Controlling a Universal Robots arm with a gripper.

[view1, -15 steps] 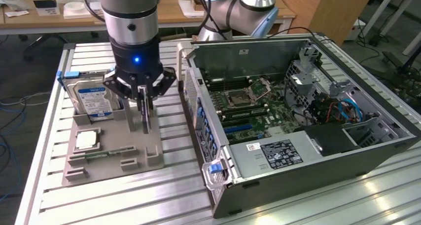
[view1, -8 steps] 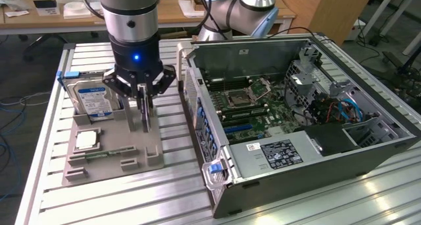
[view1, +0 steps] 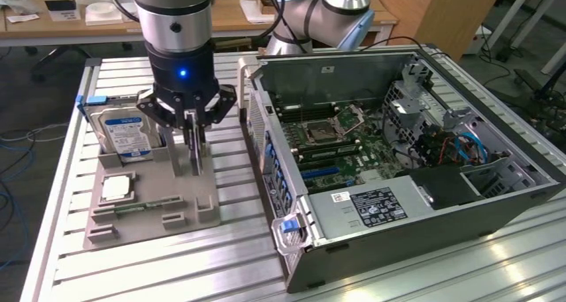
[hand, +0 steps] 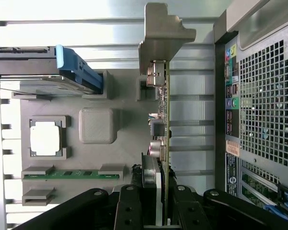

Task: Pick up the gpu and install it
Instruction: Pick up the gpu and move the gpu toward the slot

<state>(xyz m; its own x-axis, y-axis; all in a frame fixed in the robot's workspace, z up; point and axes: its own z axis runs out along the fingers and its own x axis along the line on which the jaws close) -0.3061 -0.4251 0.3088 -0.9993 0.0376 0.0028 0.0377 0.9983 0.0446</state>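
The gpu (view1: 196, 157) is a thin dark card standing on edge at a slot of the grey parts holder (view1: 150, 202). My gripper (view1: 195, 135) reaches down from above, shut on the card's upper part. In the wrist view the gpu (hand: 162, 120) runs edge-on away from my gripper (hand: 156, 194), with a black finger on each face and its metal bracket (hand: 163, 33) at the far end. The open computer case (view1: 354, 60) lies on its side to the exterior view's right, with the motherboard (view1: 340, 150) exposed.
The holder also carries a blue-labelled hard drive (view1: 124, 133), a square processor (view1: 116, 188) and a green memory stick (view1: 132, 208). The case's perforated back panel (hand: 264, 105) sits close beside the card. A second robot arm (view1: 319, 17) stands behind the case.
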